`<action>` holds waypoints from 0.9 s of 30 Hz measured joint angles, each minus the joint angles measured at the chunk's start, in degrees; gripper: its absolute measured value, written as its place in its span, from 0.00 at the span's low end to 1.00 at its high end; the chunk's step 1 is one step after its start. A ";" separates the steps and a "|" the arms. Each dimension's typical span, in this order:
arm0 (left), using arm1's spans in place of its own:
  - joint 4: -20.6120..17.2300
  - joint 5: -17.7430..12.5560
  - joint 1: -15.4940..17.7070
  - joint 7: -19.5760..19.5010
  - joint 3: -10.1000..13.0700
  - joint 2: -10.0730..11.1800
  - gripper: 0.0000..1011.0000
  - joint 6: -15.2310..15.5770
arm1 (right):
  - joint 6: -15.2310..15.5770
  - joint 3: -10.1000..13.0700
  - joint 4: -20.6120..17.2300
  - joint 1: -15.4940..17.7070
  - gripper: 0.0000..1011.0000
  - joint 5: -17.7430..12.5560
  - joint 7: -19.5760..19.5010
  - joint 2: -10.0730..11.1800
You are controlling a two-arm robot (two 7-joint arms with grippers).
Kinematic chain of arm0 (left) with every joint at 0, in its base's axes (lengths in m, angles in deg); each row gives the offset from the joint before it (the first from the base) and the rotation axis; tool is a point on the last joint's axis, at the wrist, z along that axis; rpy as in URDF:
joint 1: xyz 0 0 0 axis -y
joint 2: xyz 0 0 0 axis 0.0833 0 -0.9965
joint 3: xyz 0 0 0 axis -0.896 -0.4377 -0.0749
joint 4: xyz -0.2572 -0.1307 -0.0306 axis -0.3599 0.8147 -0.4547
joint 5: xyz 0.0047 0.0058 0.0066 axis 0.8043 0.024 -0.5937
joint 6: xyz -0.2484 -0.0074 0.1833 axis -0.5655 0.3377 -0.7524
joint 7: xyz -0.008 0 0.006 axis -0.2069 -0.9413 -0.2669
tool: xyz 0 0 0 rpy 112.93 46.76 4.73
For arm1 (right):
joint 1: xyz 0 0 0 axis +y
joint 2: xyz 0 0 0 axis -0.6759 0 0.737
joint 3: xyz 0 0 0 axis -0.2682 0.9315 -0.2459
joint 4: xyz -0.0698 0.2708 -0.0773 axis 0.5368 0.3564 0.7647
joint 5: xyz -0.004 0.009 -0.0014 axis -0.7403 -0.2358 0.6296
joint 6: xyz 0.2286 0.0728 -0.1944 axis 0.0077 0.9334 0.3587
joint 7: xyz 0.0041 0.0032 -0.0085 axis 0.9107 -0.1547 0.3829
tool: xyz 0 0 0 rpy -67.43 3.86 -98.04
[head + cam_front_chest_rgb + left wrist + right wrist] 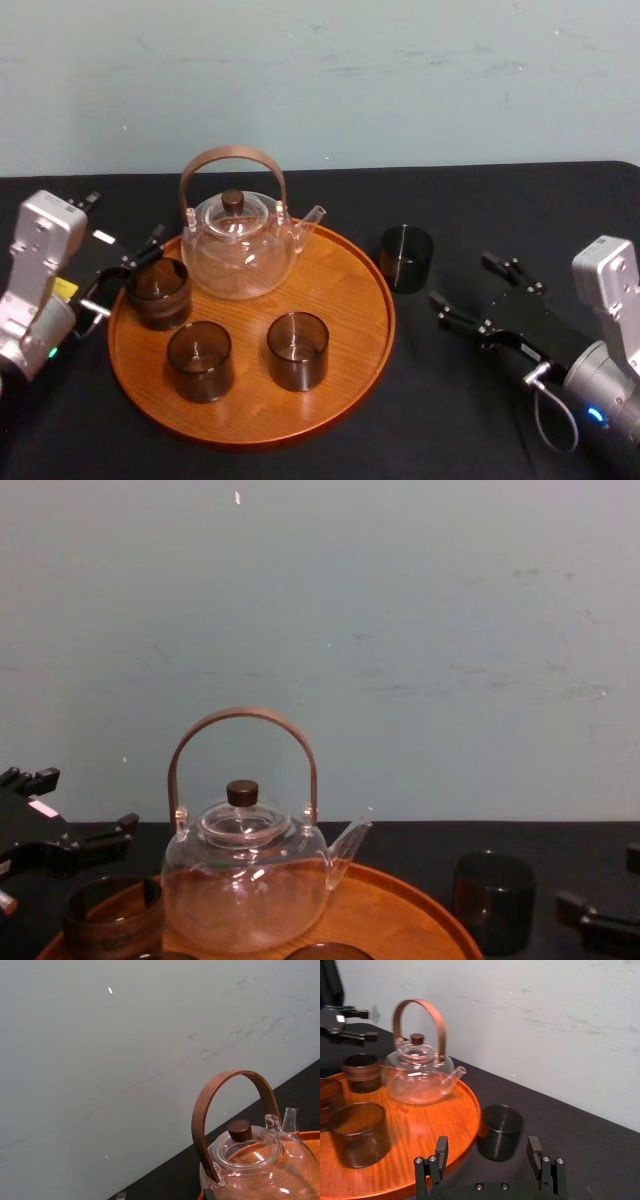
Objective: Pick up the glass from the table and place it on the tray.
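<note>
Right gripper (462,282): released, fingers spread wide, low over the worktop (450,420) toward its right edge, aimed at the glass (406,258) and clear of it.

Glass: dark, smoked, upright on the worktop, just beside the right rim of the tray (370,340), off the tray.

Left gripper (128,272): released, fingers apart, at the tray's left rim, just beside the nearest tray glass.

Markings: yellow label (62,290) on the left arm, writing too small to read.

Surface: black cloth over the worktop. Behind its far edge, a pale blue-green wall (400,80) with faint scuffs.

Count: four dark glasses in all, one on the worktop and three on the tray (200,360). One clear teapot (240,245) with brown arched handle and dark lid knob, toward the tray's far rim. One round orange-brown tray.
</note>
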 joint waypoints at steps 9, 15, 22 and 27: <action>0.00 0.00 0.00 0.00 0.00 0.00 0.99 0.00 | 1.48 0.98 3.18 -2.39 0.99 0.09 -0.50 -1.19; 0.00 0.00 0.00 0.00 0.00 0.00 0.99 0.00 | 2.65 0.71 6.08 -5.21 0.99 0.45 -0.34 -2.14; 0.00 0.00 0.00 0.00 0.00 0.00 0.99 0.00 | 3.73 -0.86 9.54 -8.81 0.99 1.23 0.57 -3.16; 0.00 0.00 0.00 0.00 0.00 0.00 0.99 0.00 | 4.11 -2.07 11.65 -10.90 0.99 1.82 1.19 -3.74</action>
